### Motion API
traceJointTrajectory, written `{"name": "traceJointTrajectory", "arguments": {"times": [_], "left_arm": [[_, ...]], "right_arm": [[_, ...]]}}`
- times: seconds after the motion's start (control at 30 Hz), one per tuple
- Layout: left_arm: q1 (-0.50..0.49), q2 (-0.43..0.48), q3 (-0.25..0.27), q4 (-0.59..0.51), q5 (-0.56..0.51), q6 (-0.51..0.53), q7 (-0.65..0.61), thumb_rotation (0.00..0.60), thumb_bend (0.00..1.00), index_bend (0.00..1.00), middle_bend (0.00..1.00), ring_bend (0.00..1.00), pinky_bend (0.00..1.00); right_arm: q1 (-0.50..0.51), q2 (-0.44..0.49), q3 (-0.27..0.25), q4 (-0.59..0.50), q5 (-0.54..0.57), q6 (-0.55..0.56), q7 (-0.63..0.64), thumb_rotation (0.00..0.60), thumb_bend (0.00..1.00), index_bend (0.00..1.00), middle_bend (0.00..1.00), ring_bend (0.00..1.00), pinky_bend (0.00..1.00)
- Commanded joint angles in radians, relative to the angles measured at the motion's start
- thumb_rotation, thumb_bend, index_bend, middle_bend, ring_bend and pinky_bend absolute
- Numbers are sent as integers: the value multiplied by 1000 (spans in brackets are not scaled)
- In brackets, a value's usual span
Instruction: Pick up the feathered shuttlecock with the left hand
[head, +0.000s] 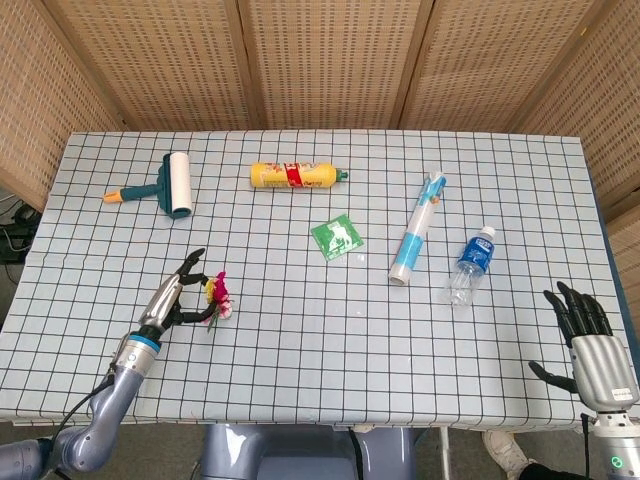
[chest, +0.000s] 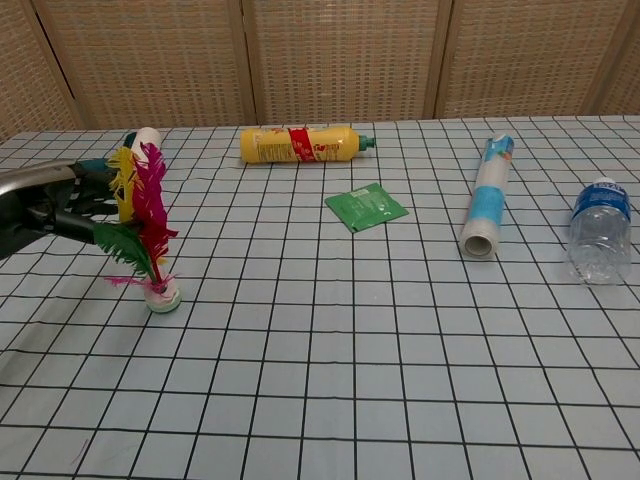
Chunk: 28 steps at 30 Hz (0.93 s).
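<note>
At the near left part of the checked tabletop (head: 330, 330) the feathered shuttlecock (chest: 141, 232) is upright, its pale round base at the bottom and its yellow, pink and green feathers pointing up. The left hand (head: 172, 300) is right beside it on the left, dark fingers (chest: 92, 193) reaching among the feathers; the chest view shows them touching or very close to the plumes, but I cannot tell whether they actually grip the shuttlecock or only lie against it. The right hand (head: 589, 338) hovers off the near right edge of the tabletop, fingers spread apart and holding nothing. Farther back lie a lint roller (head: 160, 187) at the left, a yellow bottle (head: 297, 175) on its side, a green packet (head: 337, 238) near the middle, a white and blue tube (head: 417, 230), and a clear water bottle (head: 470, 264) with a white cap on the right
</note>
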Motion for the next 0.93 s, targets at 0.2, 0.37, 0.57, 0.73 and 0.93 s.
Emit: {"name": "traceJointTrajectory", "arguments": {"times": [0.2, 0.37, 0.57, 0.73, 0.93], "left_arm": [[-5, 21, 26, 54, 54, -41, -18, 600, 250, 412, 0, 0, 0], [13, 53, 0, 19, 103, 8, -71, 600, 169, 192, 0, 0, 0], [72, 126, -26, -32, 237, 194, -73, 600, 170, 158, 0, 0, 0], [123, 141, 18, 10, 321, 336, 127, 600, 193, 168, 0, 0, 0], [197, 137, 85, 42, 357, 470, 442, 600, 198, 93, 0, 0, 0]], "right_arm": [[0, 0, -1, 2, -2, 1, 3, 600, 69, 5, 0, 0, 110], [0, -2, -1, 3, -4, 3, 0, 600, 70, 5, 0, 0, 110], [0, -3, -3, 2, -11, 5, -9, 600, 69, 5, 0, 0, 110], [1, -6, -3, -1, -15, 7, -20, 600, 69, 5, 0, 0, 110], [1, -10, 3, -2, -9, 11, -33, 600, 70, 11, 0, 0, 94]]}}
